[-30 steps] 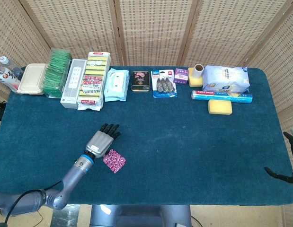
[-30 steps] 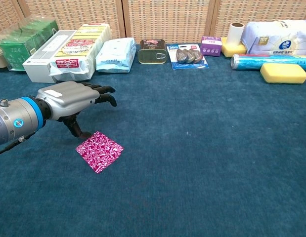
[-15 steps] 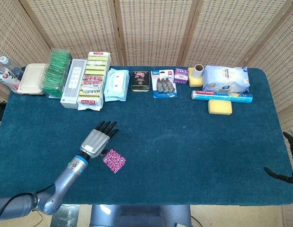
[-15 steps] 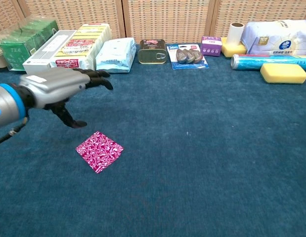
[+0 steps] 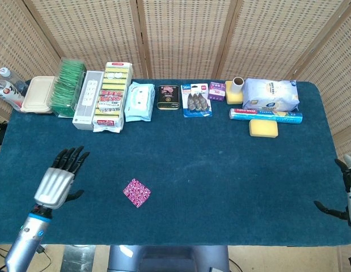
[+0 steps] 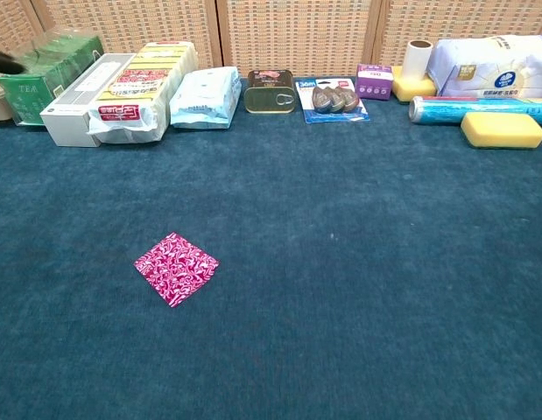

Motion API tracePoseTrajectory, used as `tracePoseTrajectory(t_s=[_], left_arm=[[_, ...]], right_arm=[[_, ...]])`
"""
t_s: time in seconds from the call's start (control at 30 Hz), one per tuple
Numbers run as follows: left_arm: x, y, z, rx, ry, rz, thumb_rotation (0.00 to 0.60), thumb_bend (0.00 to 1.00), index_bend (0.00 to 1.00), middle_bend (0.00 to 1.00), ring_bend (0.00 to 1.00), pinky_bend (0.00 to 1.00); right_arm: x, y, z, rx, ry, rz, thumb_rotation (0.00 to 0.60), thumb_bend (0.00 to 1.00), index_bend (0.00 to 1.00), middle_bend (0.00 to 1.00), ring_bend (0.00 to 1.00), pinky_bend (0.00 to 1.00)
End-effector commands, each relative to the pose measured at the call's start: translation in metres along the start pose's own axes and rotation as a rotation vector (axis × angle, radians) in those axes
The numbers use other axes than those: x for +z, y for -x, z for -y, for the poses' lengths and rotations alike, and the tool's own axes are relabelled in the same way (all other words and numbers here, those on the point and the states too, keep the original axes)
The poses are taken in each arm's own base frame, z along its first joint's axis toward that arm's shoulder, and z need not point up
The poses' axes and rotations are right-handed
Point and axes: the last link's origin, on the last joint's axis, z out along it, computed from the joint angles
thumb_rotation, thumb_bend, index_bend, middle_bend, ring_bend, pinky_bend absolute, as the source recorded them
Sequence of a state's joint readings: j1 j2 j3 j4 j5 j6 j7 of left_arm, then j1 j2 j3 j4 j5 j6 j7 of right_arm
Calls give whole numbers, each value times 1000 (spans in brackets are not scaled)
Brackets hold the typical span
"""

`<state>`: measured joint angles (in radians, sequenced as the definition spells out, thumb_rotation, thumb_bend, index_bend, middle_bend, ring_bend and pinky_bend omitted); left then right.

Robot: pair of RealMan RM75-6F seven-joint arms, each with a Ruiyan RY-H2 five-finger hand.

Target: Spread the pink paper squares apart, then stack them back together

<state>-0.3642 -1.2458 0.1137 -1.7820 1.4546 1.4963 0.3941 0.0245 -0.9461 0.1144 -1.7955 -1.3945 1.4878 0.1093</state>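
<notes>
**Left hand drawn back from the pink paper squares**

Left hand [image 5: 58, 180] hangs over the near left part of the counter [image 5: 220, 164], fingers spread and holding nothing, well apart from the pink paper squares [image 5: 136, 192]. The chest view shows none of it apart from a dark blur at the far left edge. The right hand [image 5: 346, 192] shows only in part at the right edge of the head view; its dark fingers are spread open.

The pink paper squares lie flat on the blue cloth, turned so one corner points toward the robot, and read as a single magenta square with a white swirling pattern. Any layers beneath the top one cannot be told apart.

A second ago the left hand was touching down just beside the squares at their left corner; half a second ago it had lifted clear; now it sits far to their left. The squares have not shifted.

Far behind the squares runs one row of goods: one green tea box [image 6: 43, 74], one long white box [image 6: 82, 101], one yellow packet [image 6: 144, 79], one pale blue wipes pack [image 6: 200, 94], one tin [image 6: 271, 91] and two yellow sponges [image 6: 502, 129].
</notes>
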Motion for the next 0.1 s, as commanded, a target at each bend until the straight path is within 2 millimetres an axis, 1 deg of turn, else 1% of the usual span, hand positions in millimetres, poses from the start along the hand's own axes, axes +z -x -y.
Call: tracePoseTrajectory(t_s=[0.03,0.1], left_arm=[[-34,-6,14,-30,-69,-13,600,104,0,0,0,72],[-45,-8,17,-41,-91,-27,600,105,0,0,0,72]], right_arm=[[-1,2,2,-7,-4,1,600,0,60,0,0,0],[-2,4,4,-15,-8,0,600,0,60,0,0,0]])
